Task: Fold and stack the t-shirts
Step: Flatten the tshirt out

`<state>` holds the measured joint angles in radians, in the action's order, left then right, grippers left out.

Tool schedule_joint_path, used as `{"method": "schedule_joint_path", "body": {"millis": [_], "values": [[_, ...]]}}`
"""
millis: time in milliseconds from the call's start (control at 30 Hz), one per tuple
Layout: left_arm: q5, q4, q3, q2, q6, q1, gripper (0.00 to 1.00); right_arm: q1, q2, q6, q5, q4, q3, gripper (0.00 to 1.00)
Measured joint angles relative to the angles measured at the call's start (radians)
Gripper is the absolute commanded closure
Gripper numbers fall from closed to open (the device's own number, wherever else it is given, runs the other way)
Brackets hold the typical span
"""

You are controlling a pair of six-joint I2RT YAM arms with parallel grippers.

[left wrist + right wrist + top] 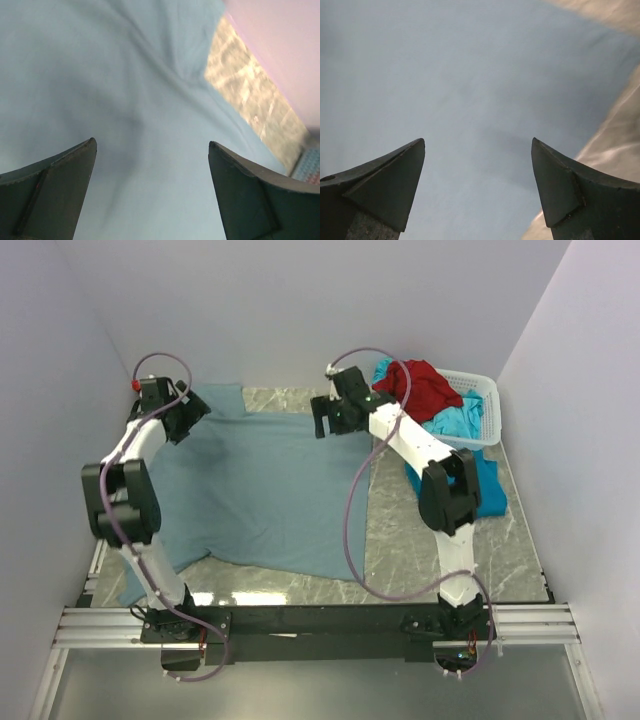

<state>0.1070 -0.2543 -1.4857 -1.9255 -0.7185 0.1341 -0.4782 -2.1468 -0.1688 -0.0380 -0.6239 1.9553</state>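
"so where's the large dusty grey-blue cloth t-shirt point(270, 490)?"
"spread flat on the marble-patterned tabletop point(400, 550), its far edge running left to right. left jaws and right jaws gape wide, empty, one over each far corner; neither nearer."

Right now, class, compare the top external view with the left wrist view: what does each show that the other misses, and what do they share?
Only top external: the right tool, the white basket holding the red t-shirt, and the turquoise t-shirt beside it. Only left wrist: that the left tool is open, nothing between its fingers. Both: the grey-blue t-shirt spread on the marble table.
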Motion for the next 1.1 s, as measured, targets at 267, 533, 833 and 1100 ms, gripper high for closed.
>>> {"method": "schedule_joint_path", "body": {"millis": [267, 533, 833, 1100], "values": [[-0.025, 0.051, 0.481, 0.372, -0.064, -0.001, 0.01, -0.154, 0.220, -0.105, 0.027, 0.102, -0.471, 0.07], [-0.134, 0.014, 0.785, 0.550, -0.173, -0.004, 0.01, -0.179, 0.256, -0.174, 0.058, 0.137, -0.698, 0.07], [-0.139, 0.031, 0.792, 0.517, -0.223, -0.004, 0.01, -0.114, 0.255, -0.179, 0.081, 0.168, -0.712, 0.07], [-0.173, -0.035, 0.792, 0.609, -0.255, -0.010, 0.01, -0.017, 0.247, -0.169, 0.065, 0.198, -0.710, 0.07]]}}
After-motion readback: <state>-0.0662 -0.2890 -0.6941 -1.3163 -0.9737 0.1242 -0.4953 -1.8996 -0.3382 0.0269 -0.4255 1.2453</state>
